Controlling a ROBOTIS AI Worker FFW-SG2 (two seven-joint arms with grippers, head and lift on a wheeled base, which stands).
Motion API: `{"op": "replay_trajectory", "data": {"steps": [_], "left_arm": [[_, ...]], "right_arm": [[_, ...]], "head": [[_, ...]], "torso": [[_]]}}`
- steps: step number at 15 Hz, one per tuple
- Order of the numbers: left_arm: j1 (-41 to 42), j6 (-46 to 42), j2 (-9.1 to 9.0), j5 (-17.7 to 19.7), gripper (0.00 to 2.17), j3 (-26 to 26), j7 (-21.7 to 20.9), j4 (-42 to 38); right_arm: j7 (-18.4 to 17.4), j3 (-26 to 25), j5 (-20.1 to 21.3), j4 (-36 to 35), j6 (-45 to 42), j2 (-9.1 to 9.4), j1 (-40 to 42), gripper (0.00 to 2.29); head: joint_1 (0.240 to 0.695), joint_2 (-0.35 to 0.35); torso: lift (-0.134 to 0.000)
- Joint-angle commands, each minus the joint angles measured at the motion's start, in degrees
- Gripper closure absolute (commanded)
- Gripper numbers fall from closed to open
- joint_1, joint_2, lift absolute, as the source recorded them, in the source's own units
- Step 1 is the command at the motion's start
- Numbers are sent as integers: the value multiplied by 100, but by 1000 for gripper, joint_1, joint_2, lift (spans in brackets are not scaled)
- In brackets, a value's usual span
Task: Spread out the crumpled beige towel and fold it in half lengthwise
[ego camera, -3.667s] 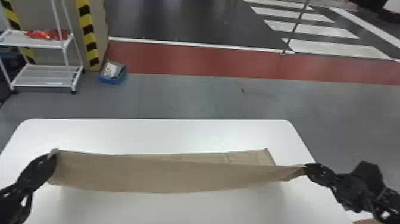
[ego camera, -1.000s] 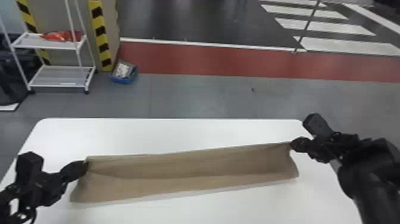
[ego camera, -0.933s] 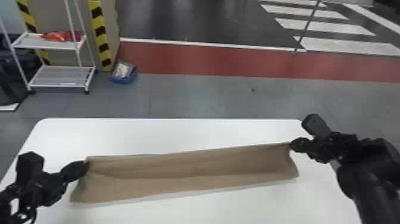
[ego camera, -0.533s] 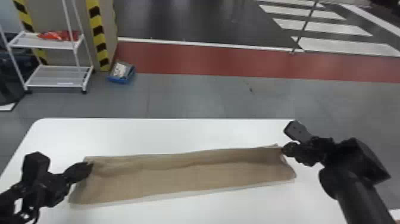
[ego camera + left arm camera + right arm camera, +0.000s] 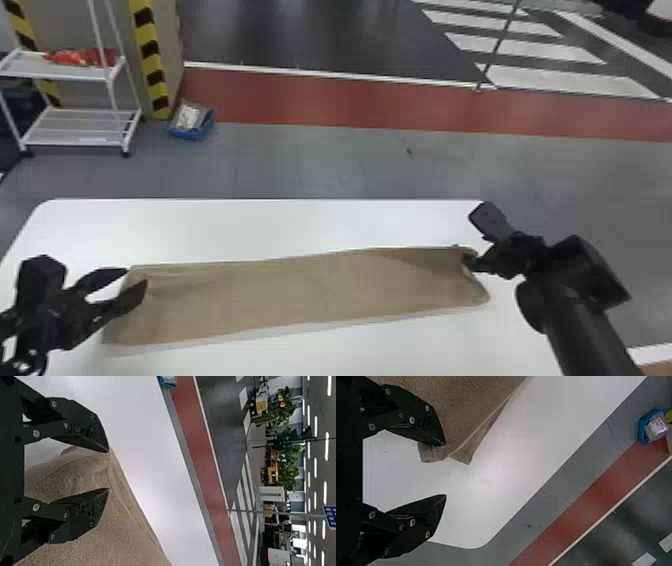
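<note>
The beige, finely woven cloth towel (image 5: 300, 295) lies on the white, round-cornered table (image 5: 280, 225) as a long, narrow, folded strip. It runs slightly aslant to the table's far edge, its right end nearer that edge. Soft creases mark both ends; at the right, layered corners sit unevenly.

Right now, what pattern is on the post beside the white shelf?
The post has yellow and black stripes, clearest in the head view.
</note>
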Motion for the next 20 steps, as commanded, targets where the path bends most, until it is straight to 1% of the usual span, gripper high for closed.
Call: {"op": "replay_trajectory", "data": {"steps": [1, 2, 5, 8, 11, 14, 16, 18, 20], "left_arm": [[87, 128, -7, 8, 87, 42, -2, -191], [105, 216, -7, 8, 87, 59, -2, -261], [148, 233, -7, 34, 87, 77, -2, -332], [210, 233, -7, 61, 87, 112, -2, -419], [289, 233, -7, 70, 87, 191, -54, -551], [298, 233, -7, 70, 87, 200, -72, -578], [298, 233, -7, 70, 90, 200, -72, -613], [307, 233, -7, 70, 97, 191, -72, -630], [263, 286, -7, 70, 157, 138, -72, -630]], "right_arm": [[-75, -67, -181, -60, 15, 0, 15, 33], [-93, -172, -181, -112, 33, 0, 33, 36], [-392, -242, -296, -209, 174, 9, 59, 39], [-620, -172, -287, -200, 209, 17, 59, 39], [-919, -14, -234, -51, 332, 17, 7, 39], [-1200, 30, -208, 28, 472, 17, 7, 39], [-1200, 12, -296, -77, 508, 26, 86, 39], [-1156, -32, -296, -394, 508, 114, 279, 39], [-1139, -58, -304, -411, 508, 114, 314, 39]], "head": [[695, -205], [695, -204], [695, -209], [695, -219], [695, -220], [695, -220], [695, -226], [695, -226], [695, -221]], "torso": [[0], [0], [0], [0], [0], [0], [0], [0], [0]]}}
